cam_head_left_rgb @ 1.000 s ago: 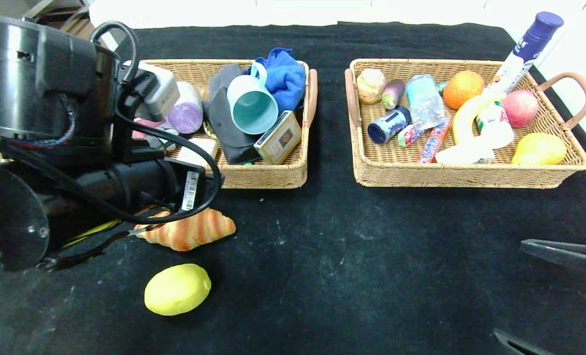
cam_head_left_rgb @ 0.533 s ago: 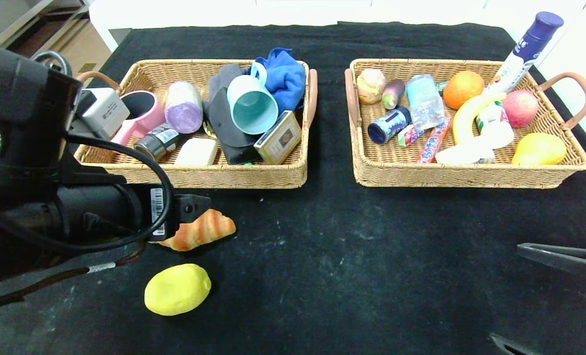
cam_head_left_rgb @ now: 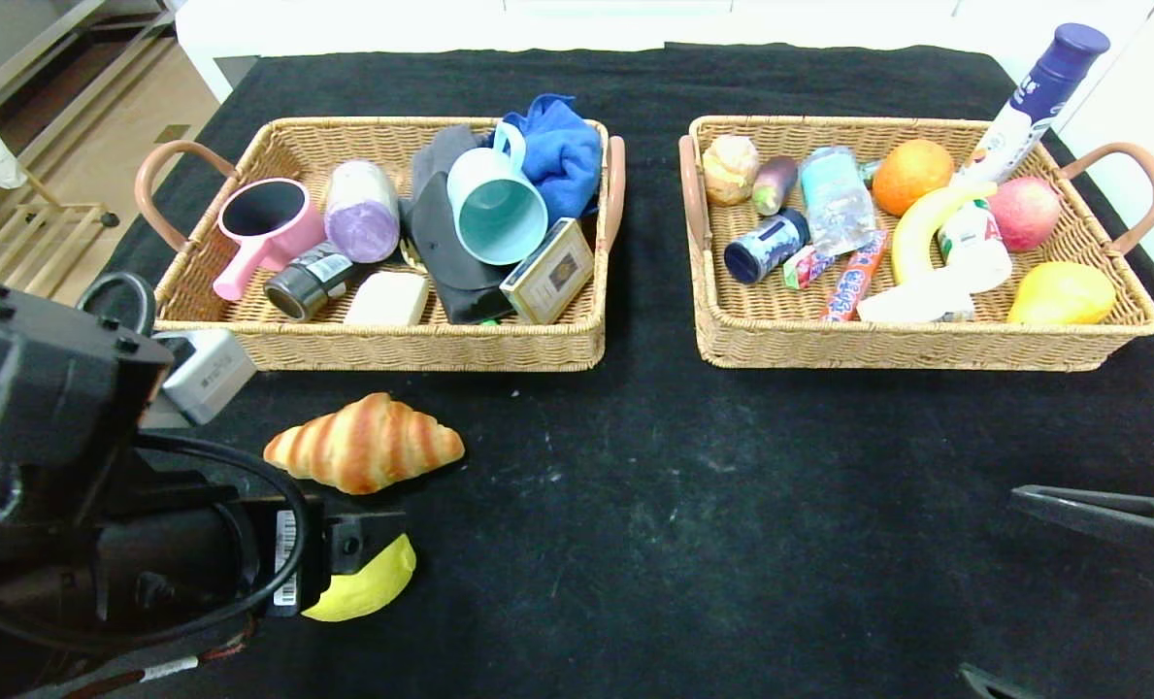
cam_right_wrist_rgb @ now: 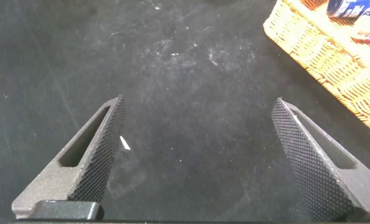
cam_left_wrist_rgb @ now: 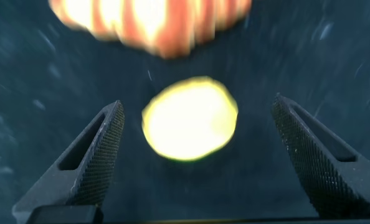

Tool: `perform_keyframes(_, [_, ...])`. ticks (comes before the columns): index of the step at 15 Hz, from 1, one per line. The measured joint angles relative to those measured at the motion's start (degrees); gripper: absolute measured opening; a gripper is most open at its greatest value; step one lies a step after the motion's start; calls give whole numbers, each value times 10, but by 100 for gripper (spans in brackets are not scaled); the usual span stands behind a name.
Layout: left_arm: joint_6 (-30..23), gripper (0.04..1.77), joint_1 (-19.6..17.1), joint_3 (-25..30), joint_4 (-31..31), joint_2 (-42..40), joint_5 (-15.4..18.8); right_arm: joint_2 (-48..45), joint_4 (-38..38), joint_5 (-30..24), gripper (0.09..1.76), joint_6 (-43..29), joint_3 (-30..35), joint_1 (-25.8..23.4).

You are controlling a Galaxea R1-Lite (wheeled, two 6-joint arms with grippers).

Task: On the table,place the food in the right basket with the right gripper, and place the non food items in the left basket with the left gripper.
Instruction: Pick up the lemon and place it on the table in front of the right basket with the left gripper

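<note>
A golden striped croissant [cam_head_left_rgb: 363, 454] and a yellow lemon [cam_head_left_rgb: 368, 585] lie on the black table [cam_head_left_rgb: 683, 505], in front of the left basket [cam_head_left_rgb: 392, 345]. My left arm [cam_head_left_rgb: 101, 544] hangs over the lemon and hides part of it. In the left wrist view the left gripper [cam_left_wrist_rgb: 196, 104] is open, with the lemon [cam_left_wrist_rgb: 190, 118] below between its fingers and the croissant [cam_left_wrist_rgb: 151, 22] beyond. The purple roll [cam_head_left_rgb: 363, 209], pale blue mug [cam_head_left_rgb: 496, 204] and card box [cam_head_left_rgb: 549, 270] lie in the left basket. My right gripper [cam_head_left_rgb: 989, 582] stands open over bare cloth, in front of the right basket [cam_head_left_rgb: 926, 345].
The right basket holds a water bottle [cam_head_left_rgb: 834, 199], an orange, a banana, an apple and several other foods, with a tall bottle [cam_head_left_rgb: 1033, 97] leaning on its far rim. A pink mug [cam_head_left_rgb: 261, 228] and cloths share the left basket. The right basket's corner [cam_right_wrist_rgb: 334, 62] shows in the right wrist view.
My left arm has drawn back from the left basket toward the table's near edge and now covers part of the lemon. The croissant is uncovered. The right gripper has barely moved.
</note>
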State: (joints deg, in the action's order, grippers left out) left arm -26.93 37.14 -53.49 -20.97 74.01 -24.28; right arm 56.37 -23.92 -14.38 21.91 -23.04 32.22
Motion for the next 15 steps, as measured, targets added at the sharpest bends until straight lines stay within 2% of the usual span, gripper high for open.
perform_keyframes(4, [-4, 171, -2, 23, 0, 15, 11, 3, 0, 0, 171, 0, 2, 6])
perform_keyframes(6, [-2, 171, -15, 23, 0, 24, 12, 3, 0, 0, 171, 0, 2, 7])
perform_keyframes(10, [-2, 172, -35, 21, 8, 41, 38, 3, 0, 1, 171, 4, 4, 8])
perform_keyframes(15, [-2, 172, -37, 25, 9, 58, 41, 7, 0, 0, 171, 4, 5, 8])
